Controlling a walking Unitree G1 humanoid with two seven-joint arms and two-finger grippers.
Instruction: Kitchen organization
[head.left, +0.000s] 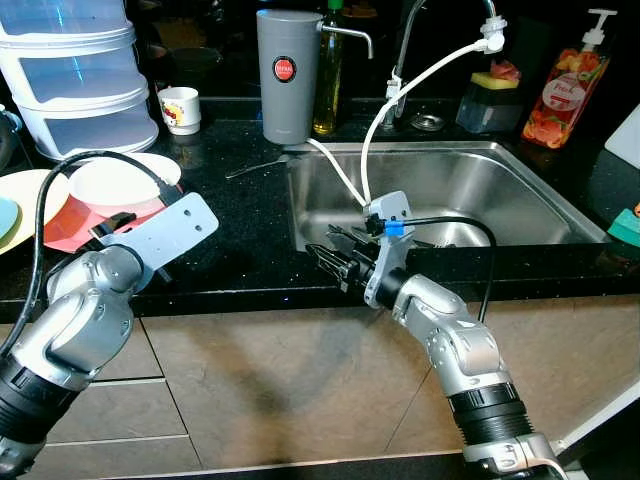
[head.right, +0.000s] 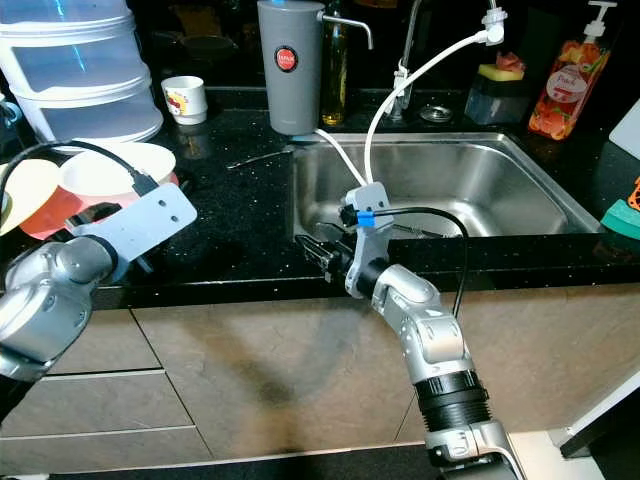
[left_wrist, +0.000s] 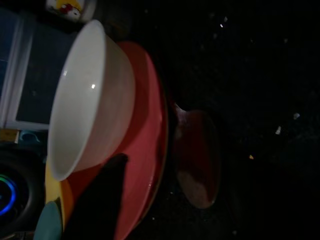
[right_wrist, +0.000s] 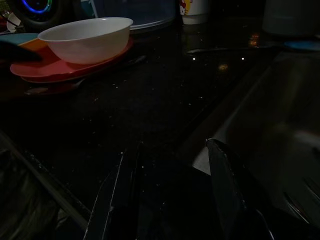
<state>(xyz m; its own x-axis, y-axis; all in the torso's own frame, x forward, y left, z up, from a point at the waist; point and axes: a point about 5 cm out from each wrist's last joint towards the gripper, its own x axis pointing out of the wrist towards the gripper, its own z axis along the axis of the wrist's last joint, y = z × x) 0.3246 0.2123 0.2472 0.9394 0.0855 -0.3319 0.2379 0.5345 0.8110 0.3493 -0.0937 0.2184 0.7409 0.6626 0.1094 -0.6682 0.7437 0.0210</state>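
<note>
Right end effector (head.left: 330, 255): at the near left corner of the sink (head.left: 520, 190), just above the counter (head.left: 250, 230) edge; its two fingers stand apart, holding nothing.
Left end effector (head.left: 120, 222): at the near edge of the red plate (head.left: 70, 228); I cannot tell how its fingers stand.
White bowl (head.left: 112, 182): on the red plate, left on the counter.
Mug (head.left: 180, 109): far left, beside the stacked containers (head.left: 75, 70).

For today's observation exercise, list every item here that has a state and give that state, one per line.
White bowl: upright, empty, resting on the red plate.
Sink: no water standing in it.
Small mug: upright on the counter.
Grey jug: upright by the sink.
Soap bottle: upright.
Right pincer: open, at the sink's front edge.
Left pincer: near the red plate.
</note>
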